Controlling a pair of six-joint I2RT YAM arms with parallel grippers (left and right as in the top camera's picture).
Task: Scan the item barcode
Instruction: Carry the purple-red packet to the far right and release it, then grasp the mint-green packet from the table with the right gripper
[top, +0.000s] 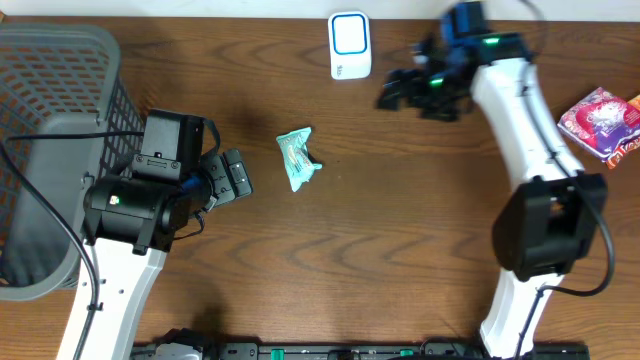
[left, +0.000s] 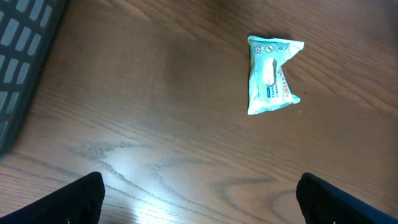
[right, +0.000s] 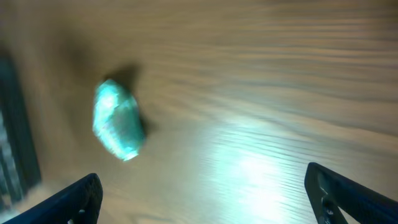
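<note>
Both empty, jaws wide: left gripper (top: 242, 174) near the packet (top: 298, 158), right gripper (top: 392, 91) by the scanner (top: 350, 45). Packet lies loose mid-table, crumpled. Pinch a corner and you'll drop it, or show the wrong face.

The overhead camera looks straight down on the wooden table (top: 400, 260) from far enough to take in both arms. The left wrist camera sits low, facing forward and down past the left gripper (left: 199, 193). The right wrist camera looks down likewise past the right gripper (right: 202, 190), though its picture is blurred. All three views share the teal wipes packet (top: 298, 158) and the wood around it.
</note>
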